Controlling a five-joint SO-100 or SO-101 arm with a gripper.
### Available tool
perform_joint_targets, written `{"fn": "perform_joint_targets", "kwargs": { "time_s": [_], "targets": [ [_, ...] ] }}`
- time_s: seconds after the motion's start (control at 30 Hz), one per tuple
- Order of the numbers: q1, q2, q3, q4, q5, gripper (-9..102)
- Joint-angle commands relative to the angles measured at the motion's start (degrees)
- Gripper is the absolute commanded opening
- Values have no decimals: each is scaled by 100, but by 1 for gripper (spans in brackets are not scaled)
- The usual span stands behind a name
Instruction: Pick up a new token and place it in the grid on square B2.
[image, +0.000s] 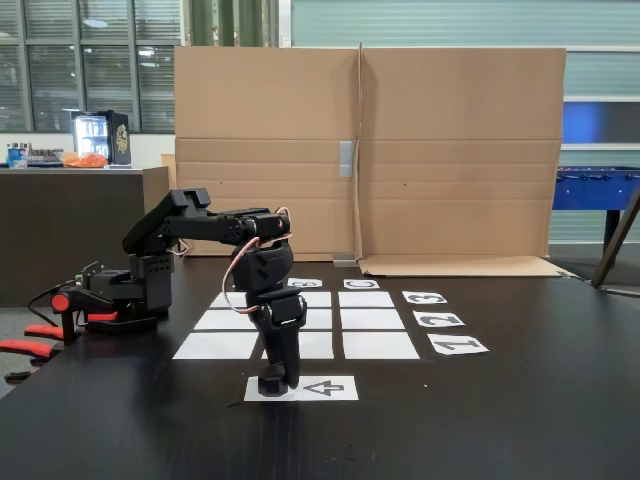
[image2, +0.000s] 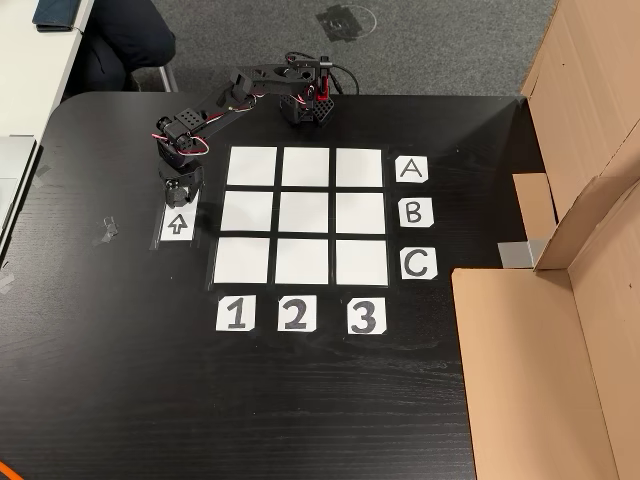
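1. Nearest in a fixed view, the arrow sheet lies just beside the grid.
2. Gripper points down onto that sheet's end.
3. Token sits there at its tip.
4. Whether the jaws clasp it, I cannot tell.
5. B2 is bare.

Paper labels: A, B, C, 1, 2, 3

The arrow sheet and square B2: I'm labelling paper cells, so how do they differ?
The arrow sheet bears a printed arrow; square B2 is blank. The arrow sheet lies alone beside the grid, under the end effector; square B2 sits at the grid's centre, uncovered. Both are flat white paper.
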Motion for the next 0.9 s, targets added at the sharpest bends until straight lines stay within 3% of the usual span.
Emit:
{"fn": "perform_joint_targets", "kwargs": {
  "time_s": [0.0,0.87],
  "targets": [
    [79,44,-132,-53,35,22],
    [290,123,-9,246,88,25]
  ]
}}
